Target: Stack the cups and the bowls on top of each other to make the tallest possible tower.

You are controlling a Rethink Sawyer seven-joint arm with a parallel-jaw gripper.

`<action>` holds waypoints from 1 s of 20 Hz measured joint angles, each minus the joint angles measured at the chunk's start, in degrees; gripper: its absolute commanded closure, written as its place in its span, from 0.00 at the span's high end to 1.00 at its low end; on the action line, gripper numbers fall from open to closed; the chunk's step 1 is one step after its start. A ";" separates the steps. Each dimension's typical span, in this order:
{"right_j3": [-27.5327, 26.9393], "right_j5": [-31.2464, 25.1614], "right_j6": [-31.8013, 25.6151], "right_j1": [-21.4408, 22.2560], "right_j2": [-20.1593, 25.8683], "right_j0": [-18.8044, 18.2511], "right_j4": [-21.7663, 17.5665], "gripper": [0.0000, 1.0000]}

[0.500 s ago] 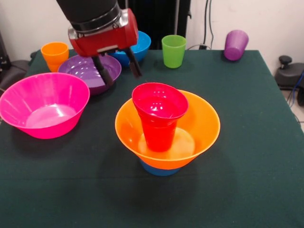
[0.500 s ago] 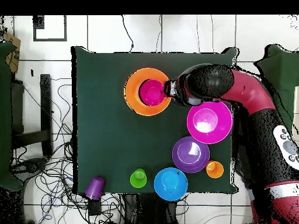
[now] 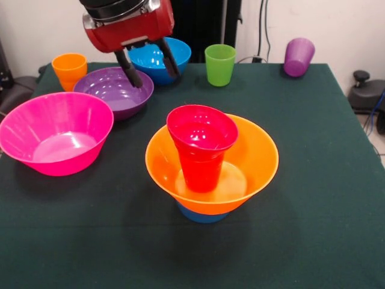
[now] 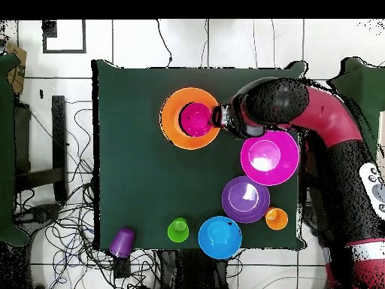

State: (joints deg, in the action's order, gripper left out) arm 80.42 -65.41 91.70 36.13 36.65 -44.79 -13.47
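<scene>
My claw (image 3: 149, 68) hangs spread and empty above and to the left of the tower (image 3: 212, 165): red-orange cup (image 3: 201, 154) upright inside the large orange bowl (image 3: 255, 158), for stability I think. Behind the tower, the purple bowl (image 3: 111, 90) seems the nearest next piece.

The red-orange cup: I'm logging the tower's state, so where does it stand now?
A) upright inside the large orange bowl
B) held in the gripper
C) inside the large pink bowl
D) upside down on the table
A: the red-orange cup stands upright, mouth up, inside the large orange bowl, and the open gripper holds nothing.
</scene>
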 measured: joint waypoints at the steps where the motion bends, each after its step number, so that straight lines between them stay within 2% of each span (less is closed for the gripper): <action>1: -0.18 -0.37 0.00 -0.02 0.01 -0.04 -0.01 1.00; 7: -3.17 -3.66 0.00 -0.36 0.01 -0.58 -1.24 1.00; 12: -7.81 -7.27 0.00 -0.92 0.00 -1.16 -4.11 1.00; 20: -10.57 -8.48 0.00 -0.47 -0.26 -1.81 -7.45 1.00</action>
State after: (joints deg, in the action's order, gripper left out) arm 69.85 -73.89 91.70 35.66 36.39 -46.59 -20.92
